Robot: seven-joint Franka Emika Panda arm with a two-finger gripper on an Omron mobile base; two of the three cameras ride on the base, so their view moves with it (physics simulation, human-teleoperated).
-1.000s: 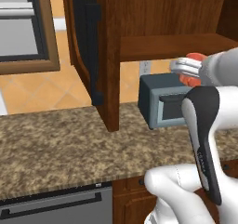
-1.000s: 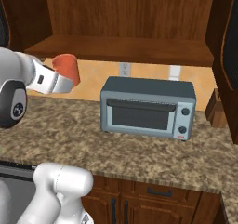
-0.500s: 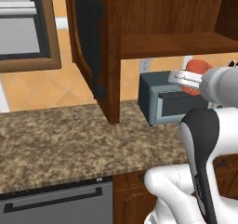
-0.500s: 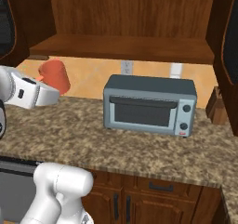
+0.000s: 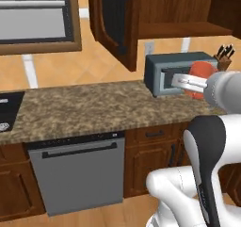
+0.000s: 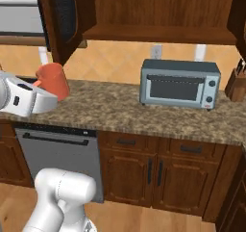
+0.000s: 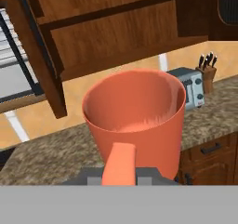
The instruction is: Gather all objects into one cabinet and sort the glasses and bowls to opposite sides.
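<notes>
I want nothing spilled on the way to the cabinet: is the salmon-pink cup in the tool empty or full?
Empty. The hand view looks straight into the salmon-pink cup, held in the tool, and shows bare inner walls and nothing inside.

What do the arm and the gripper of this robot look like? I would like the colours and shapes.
The arm is made of smooth, rounded white links with a glossy black band along one segment and a grey, ball-like joint near the wrist. The gripper is a pale grey-white, blocky part with a small dark mark on its side. No cables are visible.
</notes>
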